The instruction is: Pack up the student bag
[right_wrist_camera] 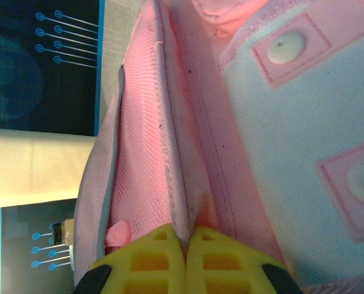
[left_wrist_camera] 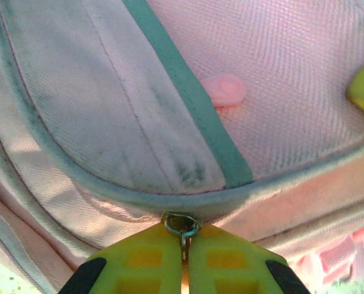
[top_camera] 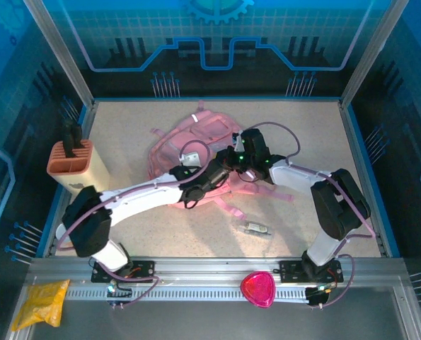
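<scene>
An orange slotted holder (top_camera: 74,165) is standing at the left edge of the speckled table (top_camera: 302,142), with a dark tool (top_camera: 72,139) sticking up out of it. A small clear packet (top_camera: 256,228) is lying flat near the table's front. A magenta rounded piece (top_camera: 257,289) is sitting on the metal rail (top_camera: 210,268), and a yellow pouch (top_camera: 42,300) is lying crumpled at the near left corner

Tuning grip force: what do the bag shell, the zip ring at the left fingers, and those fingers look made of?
The student bag: soft woven textile, matte pink; diagonal weave and stitching show. The zip ring: likely metal, a small shiny silvery loop, pinched in the shut left gripper. Its fingers: probably moulded plastic, matte yellow-green, with recessed pockets.
</scene>
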You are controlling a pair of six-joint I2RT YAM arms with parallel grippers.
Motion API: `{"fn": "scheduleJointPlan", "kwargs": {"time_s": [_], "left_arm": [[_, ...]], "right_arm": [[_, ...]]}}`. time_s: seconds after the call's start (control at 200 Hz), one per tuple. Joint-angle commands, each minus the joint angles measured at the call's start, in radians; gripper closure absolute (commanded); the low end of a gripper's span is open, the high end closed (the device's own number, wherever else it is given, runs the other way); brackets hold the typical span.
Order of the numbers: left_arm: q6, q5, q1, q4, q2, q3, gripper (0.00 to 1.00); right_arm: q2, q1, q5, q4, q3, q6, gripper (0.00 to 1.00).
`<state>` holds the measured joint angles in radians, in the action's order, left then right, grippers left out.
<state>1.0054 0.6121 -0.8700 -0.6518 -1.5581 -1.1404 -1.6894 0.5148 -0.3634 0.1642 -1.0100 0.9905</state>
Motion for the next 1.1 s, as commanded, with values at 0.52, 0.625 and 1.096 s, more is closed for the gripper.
{"fn": "scheduleJointPlan", "kwargs": {"time_s": [0.52,0.625,1.096], "left_arm": [[-0.412,-0.382,0.127,0.199,0.158,0.145,1.0],[-0.395,-0.345,0.068,0.202,0.076,0.057,1.0],[-0.366,-0.374,0.026,0.35,-0.063,-0.058,1.0]], "right_arm": [[-0.151,-0.128,-0.095,-0.237,-0.309,-0.251,1.0],[-0.197,-0.14,-0.125,-0.281,-0.374,-0.273,0.88],[0.064,-0.191,-0.219,-0.31,-0.099,-0.188,0.41]]}}
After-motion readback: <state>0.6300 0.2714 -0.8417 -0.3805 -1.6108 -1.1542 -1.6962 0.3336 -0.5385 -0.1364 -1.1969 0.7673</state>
